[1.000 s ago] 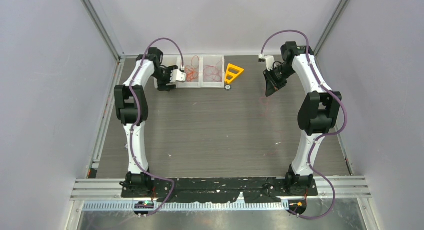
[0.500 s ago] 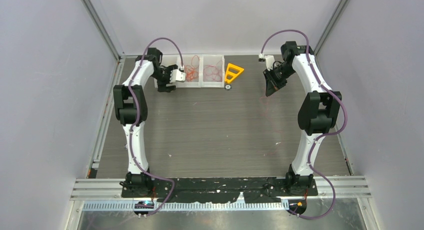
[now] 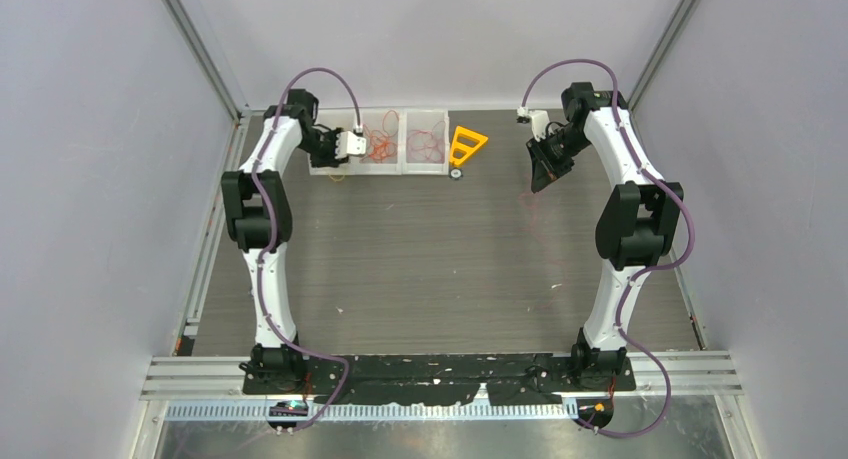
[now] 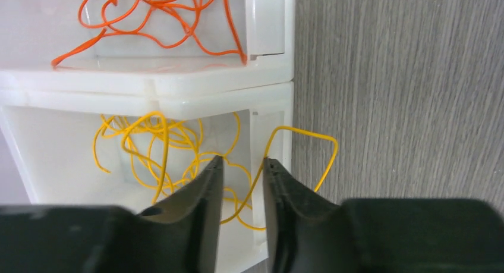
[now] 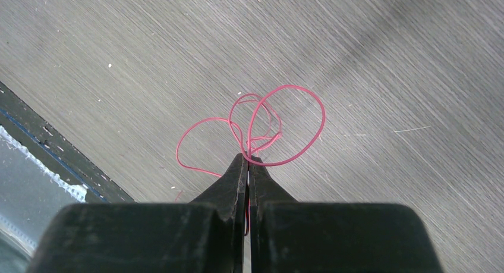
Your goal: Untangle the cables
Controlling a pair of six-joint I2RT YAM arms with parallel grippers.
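Between parted jaws of left claw, yellow cables, right claw pinching red cable

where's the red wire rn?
Right wrist view: the red wire is pinched in the right gripper's shut tips, looped over the table, well clear of the white bins.

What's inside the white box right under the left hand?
Curly yellow wires, one loop sticking out over the white box's wall. The left hand covers the near part, so whatever lies there is hidden.
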